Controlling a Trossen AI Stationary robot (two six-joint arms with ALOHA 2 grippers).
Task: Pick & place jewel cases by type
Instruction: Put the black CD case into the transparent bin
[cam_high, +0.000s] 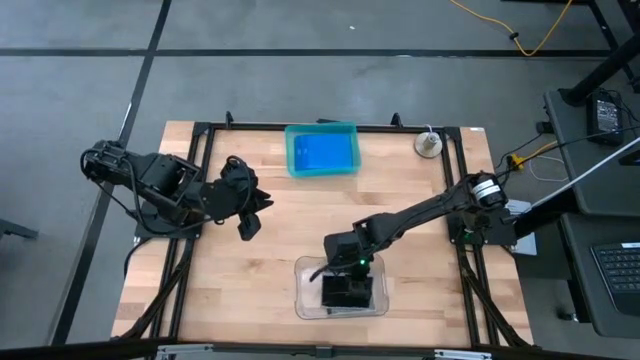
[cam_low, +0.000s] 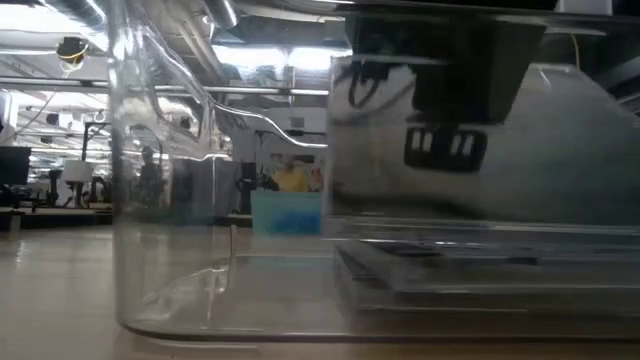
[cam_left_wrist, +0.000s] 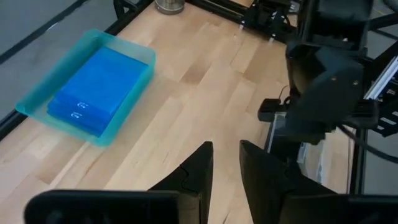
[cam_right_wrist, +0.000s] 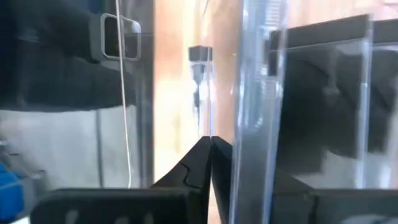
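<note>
Fingers of the right gripper pinch a grey case inside the clear tray; placing step, next release and lift.

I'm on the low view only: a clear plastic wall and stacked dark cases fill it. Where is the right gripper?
Observer: The right gripper is directly over the clear rounded plastic tray at the table's near edge, above the dark grey square jewel cases inside it.
Operator: And the blue ones?
Observer: The bright blue rectangular jewel cases lie stacked in the teal translucent tray at the far edge.
Operator: Left arm?
Observer: The left gripper waits over bare wood on the left, open and empty.
</note>
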